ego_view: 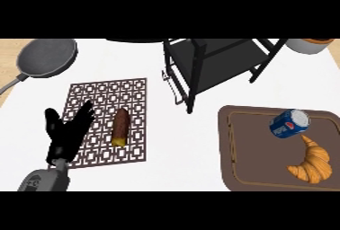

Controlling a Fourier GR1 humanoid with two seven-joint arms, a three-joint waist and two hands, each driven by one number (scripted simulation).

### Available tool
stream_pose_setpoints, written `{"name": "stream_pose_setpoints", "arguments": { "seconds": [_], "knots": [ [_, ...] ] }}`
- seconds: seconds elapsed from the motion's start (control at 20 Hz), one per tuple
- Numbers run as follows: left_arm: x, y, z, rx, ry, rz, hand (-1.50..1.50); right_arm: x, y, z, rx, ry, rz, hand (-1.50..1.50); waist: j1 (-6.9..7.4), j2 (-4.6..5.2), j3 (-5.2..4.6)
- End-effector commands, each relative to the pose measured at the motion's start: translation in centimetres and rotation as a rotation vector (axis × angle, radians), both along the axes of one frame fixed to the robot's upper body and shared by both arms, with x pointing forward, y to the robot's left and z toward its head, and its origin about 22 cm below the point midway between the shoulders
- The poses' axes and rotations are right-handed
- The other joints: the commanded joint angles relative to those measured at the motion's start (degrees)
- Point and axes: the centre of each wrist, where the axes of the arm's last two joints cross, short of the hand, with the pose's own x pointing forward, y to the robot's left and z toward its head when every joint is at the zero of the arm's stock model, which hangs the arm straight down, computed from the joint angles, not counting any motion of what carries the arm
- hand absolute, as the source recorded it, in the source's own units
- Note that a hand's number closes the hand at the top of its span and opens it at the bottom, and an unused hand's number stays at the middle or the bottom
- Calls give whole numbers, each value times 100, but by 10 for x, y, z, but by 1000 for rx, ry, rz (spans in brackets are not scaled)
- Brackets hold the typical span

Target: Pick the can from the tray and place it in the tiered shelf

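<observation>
glossy blue can lies on smooth brown tray; black left hand splayed, empty

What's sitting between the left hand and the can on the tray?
Head view: a brown, yellow-tipped food stick on the patterned mat lies between left hand and can, then bare counter and the tray's rim.

white counter holds pan, mat, tiered shelf, tray.

Blue can lying on side in tray; black shelf nearby.
</observation>
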Motion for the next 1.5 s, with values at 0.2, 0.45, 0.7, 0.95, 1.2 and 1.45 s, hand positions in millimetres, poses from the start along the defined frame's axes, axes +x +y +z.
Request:
{"name": "stream_pose_setpoints", "arguments": {
  "seconds": [0.2, 0.45, 0.7, 0.95, 1.2, 1.45],
  "knots": [
    [1, 8, -1, -3, 50, 7, 0, 20, 11, 47, -110, 119, 276, -150, -155, -54, -35],
    [-22, 8, 7, -3, 53, 34, 0, 48, 58, 78, -260, 125, 230, -150, -241, -112, -45],
    [-30, 10, -5, -2, 53, 42, 0, 67, 103, 68, -299, 129, 133, -150, -264, -107, -46],
    [-2, 13, 17, -17, 50, 52, 0, 75, 147, 53, -427, 167, 119, -150, -279, -98, -45],
    [-23, 19, -7, -5, 59, 41, 0, 58, 158, 37, -522, 213, 139, -150, -308, -106, -44],
    [-17, 9, 2, 6, 67, 58, 0, 55, 174, 17, -584, 237, 150, -150, -297, -98, -42]
  ]
}}
